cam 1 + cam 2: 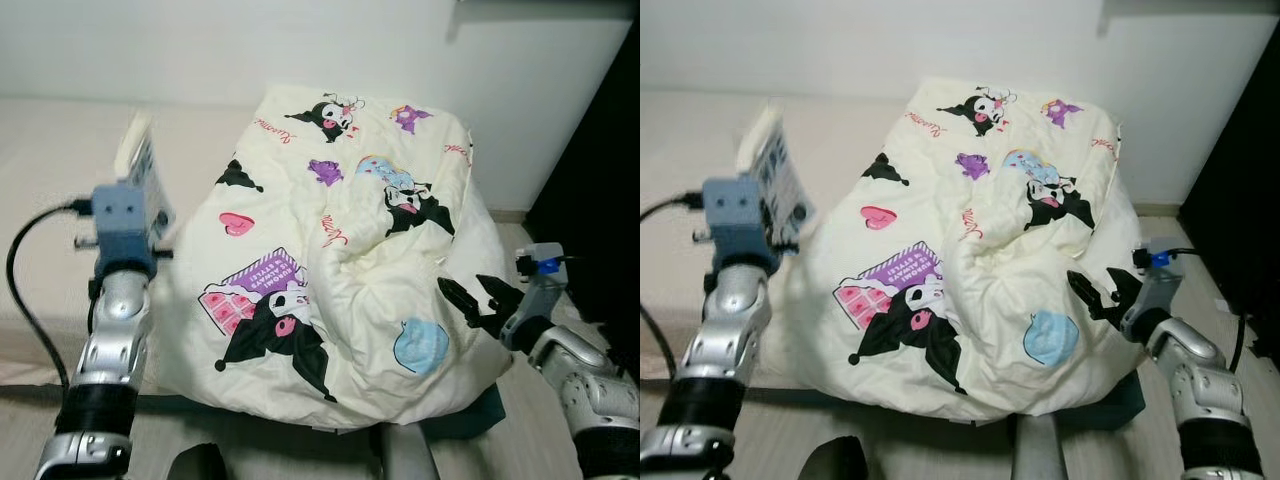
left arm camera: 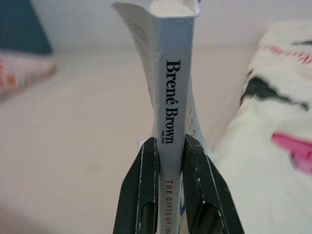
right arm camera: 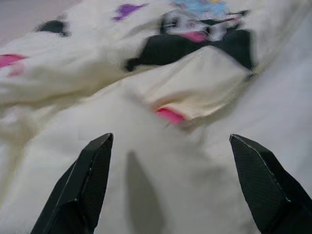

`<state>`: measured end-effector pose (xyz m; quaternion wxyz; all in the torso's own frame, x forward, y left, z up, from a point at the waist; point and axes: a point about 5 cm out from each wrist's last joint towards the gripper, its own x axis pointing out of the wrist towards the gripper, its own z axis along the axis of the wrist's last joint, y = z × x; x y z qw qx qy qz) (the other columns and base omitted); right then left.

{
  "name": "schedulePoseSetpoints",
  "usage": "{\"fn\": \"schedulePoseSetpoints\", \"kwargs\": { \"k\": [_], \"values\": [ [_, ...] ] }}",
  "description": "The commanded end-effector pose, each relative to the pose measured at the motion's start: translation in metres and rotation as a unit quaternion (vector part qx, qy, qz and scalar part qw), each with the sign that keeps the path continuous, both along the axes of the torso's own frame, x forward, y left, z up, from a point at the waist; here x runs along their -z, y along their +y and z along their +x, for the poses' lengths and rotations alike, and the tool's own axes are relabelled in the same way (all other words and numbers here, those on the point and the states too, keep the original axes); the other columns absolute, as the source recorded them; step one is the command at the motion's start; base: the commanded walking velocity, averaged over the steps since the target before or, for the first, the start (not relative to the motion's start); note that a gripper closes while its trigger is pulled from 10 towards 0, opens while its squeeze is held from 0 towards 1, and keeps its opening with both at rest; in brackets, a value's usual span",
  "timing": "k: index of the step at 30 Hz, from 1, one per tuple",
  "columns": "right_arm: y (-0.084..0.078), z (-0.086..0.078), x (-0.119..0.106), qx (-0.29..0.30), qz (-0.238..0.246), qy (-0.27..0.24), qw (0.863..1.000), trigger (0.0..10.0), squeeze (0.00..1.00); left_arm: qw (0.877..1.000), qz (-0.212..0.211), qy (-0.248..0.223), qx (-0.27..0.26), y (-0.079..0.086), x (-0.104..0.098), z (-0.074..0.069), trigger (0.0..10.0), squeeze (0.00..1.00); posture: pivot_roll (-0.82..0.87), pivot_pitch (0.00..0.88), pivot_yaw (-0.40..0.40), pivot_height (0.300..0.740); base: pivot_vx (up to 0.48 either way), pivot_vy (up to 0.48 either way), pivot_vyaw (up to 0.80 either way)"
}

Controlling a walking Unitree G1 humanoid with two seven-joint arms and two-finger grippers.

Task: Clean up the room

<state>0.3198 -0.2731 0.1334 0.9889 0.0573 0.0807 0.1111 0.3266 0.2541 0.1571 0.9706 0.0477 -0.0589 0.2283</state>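
1. The left gripper [image 2: 170,151], at the left of the head views, pinches a white paperback book [image 2: 168,73] by its spine, raised upright over the pale bed [image 1: 60,150], likely for putting away.
2. The right gripper [image 1: 478,298], fingers spread wide, points low at the lower-right edge of the crumpled cream cartoon-print quilt [image 1: 340,250], seemingly poised to grab it.

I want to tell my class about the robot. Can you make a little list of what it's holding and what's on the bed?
left gripper: shut on the book, raised over the bed
book: upright, spine reads Brené Brown
right gripper: open, fingers spread just short of the blanket
blanket: cream, cartoon prints, bunched in a heap
bed: bare pale sheet beside the blanket
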Motion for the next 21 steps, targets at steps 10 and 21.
{"fn": "schedulePoseSetpoints", "kwargs": {
  "k": [10,21],
  "values": [
    [0.020,-0.007,0.034,-0.080,0.048,0.064,0.994,0.0,0.00,1.000,0.019,-0.001,-0.016,0.017,-0.004,-0.010,10.0,0.00,0.00,0.084,0.036,0.500,0.000,0.000,0.00],
    [0.028,-0.005,0.070,-0.022,0.009,0.140,0.990,0.0,0.00,1.000,0.021,-0.007,-0.015,0.015,-0.009,-0.012,10.0,0.00,0.01,0.088,0.029,0.500,0.000,0.000,0.00]
  ]
}}
